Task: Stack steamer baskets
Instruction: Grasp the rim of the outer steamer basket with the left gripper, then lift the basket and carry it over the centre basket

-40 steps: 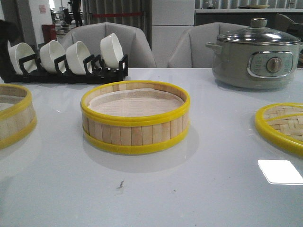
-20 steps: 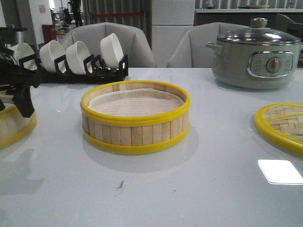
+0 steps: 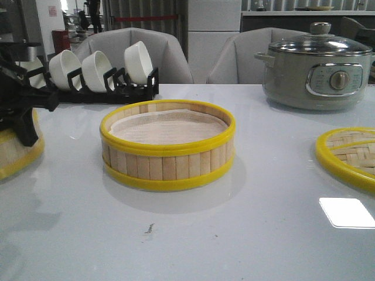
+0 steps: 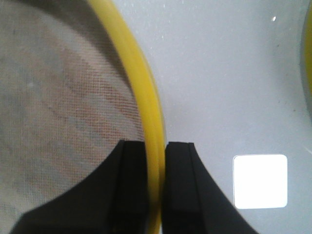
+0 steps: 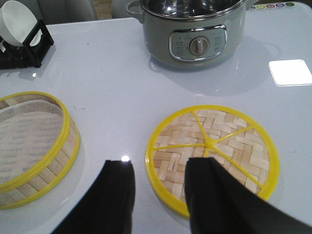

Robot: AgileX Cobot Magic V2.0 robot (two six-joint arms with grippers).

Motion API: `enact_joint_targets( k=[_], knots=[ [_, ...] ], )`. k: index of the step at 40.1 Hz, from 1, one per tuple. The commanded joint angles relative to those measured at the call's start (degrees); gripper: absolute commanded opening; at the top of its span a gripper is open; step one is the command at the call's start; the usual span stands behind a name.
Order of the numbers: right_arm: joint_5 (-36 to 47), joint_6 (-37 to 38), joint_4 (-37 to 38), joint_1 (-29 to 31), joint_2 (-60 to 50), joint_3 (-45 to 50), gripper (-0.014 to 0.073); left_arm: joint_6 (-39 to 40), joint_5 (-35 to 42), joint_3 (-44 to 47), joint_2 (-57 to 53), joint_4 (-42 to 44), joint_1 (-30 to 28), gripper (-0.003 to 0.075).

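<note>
One steamer basket (image 3: 167,146), a bamboo ring with yellow rims and a cloth liner, stands mid-table; the right wrist view shows it too (image 5: 34,146). A second steamer basket (image 3: 14,155) sits at the left edge. My left gripper (image 3: 26,132) is shut on its yellow rim (image 4: 151,122), one finger inside and one outside (image 4: 156,161). The flat woven lid (image 3: 351,155) lies at the right. My right gripper (image 5: 158,163) hangs open above the near edge of the lid (image 5: 214,146), holding nothing. It is out of the front view.
A grey-green electric pot (image 3: 316,67) with a glass lid stands at the back right. A black rack of white bowls (image 3: 99,73) stands at the back left, close behind my left arm. Two chairs stand behind the table.
My left arm has come into the front view from the left and settled over the left basket. Its fingers now stand at that basket's rim. The centre basket and lid have not moved.
</note>
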State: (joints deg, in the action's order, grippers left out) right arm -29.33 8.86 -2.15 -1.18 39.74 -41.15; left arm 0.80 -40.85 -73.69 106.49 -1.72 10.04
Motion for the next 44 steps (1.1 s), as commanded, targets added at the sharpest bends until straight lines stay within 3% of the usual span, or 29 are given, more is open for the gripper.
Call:
enact_joint_targets(
  k=[1,11,19,32,44],
  knots=[
    [5.2,-0.5,0.7,-0.1,0.2,-2.1,0.0371,0.5,-1.9,-6.5,-3.1,-0.4,1.4,0.0088],
    [5.2,-0.5,0.7,-0.1,0.2,-2.1,0.0371,0.5,-10.5,-22.1,-3.1,-0.4,10.7,0.0088],
    [5.2,-0.5,0.7,-0.1,0.2,-2.1,0.0371,0.5,-11.9,-31.6,-2.6,-0.6,20.6,0.0088],
    [5.2,-0.5,0.7,-0.1,0.2,-2.1,0.0371,0.5,-12.9,-36.1,3.2,-1.2,33.6,0.0088],
    [5.1,-0.5,0.7,-0.1,0.2,-2.1,0.0371,0.5,-11.0,-36.2,8.3,-1.1,35.8,0.0088]
  ],
)
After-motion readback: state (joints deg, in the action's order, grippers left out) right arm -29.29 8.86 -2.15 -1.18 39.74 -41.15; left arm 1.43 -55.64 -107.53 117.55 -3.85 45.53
